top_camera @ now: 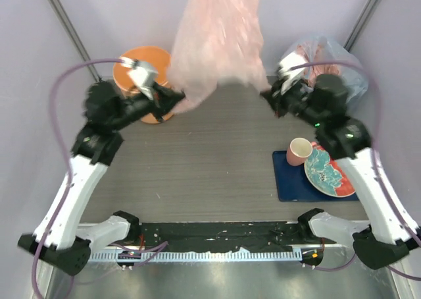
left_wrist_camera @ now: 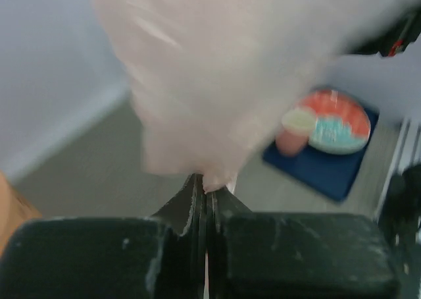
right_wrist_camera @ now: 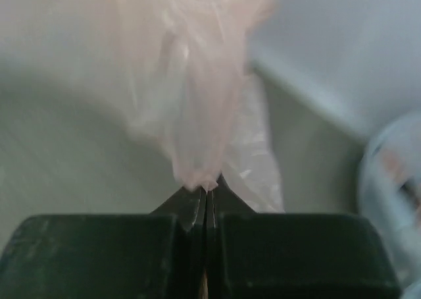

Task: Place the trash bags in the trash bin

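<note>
Two grippers, one bag (top_camera: 220, 42): we hold it up between us. Our left gripper (left_wrist_camera: 207, 188) is pressed together on one bunched lower corner and our right gripper (right_wrist_camera: 207, 188) is pinched the same way on the opposite corner, with no gap showing between either pair of fingers. From both pinch points the bag rises above the grippers as a wide, crinkled, translucent pale-pink sheet, blurred in the wrist views. The bin (top_camera: 151, 56), round and orange, stands just behind and below the left gripper, partly hidden by it; the bag is not in it, its left corner just beside the rim. Behind the right gripper sits a bluish-clear sack (top_camera: 332, 58); below that arm are a pink cup (top_camera: 299, 151) and a plate (top_camera: 325, 170) on a blue mat (top_camera: 289, 184).
</note>
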